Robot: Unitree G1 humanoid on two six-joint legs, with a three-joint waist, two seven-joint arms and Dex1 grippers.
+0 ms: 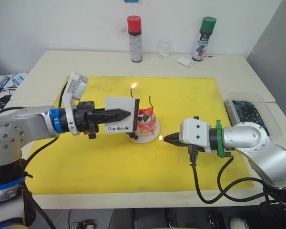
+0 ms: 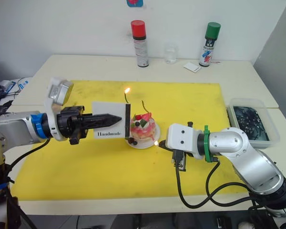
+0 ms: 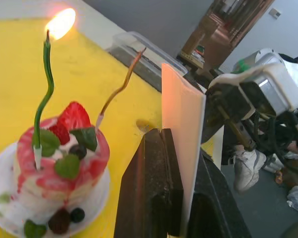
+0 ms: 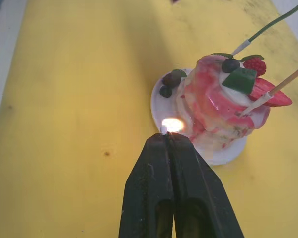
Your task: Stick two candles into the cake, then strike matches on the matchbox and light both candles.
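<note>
A small pink-and-white cake [image 1: 146, 123] on a white plate [image 1: 133, 138] sits near the middle of a yellow mat [image 1: 86, 162] spread over a pale bench [image 1: 38, 67]. Two thin wavy candles stand in its top: the green candle [image 3: 45, 84] burns with a small flame, while the yellowish candle [image 3: 120, 84] leans beside it, unlit. The robot's left hand [image 1: 126, 114] is clenched on the white matchbox [image 1: 118, 114] printed "Handmade", holding it upright just beside the cake. The right hand [image 4: 168, 141], fingers pressed together, pinches a burning match [image 4: 165, 129] so short that the flame sits almost at the fingertips, low beside the plate (well below the unlit wick). The match looks light, brittle and nearly spent, so it likely leaves little margin before it burns out against the fingers. The candles seem slender and bendy, best taken near the base; the cake is soft and would smear at a nudge. The matchbox is light card, easily crushed. Behind, two spray cans, red-capped [image 1: 135, 38] and green-capped [image 1: 203, 38], stand with a clear cup [image 1: 164, 48].
</note>
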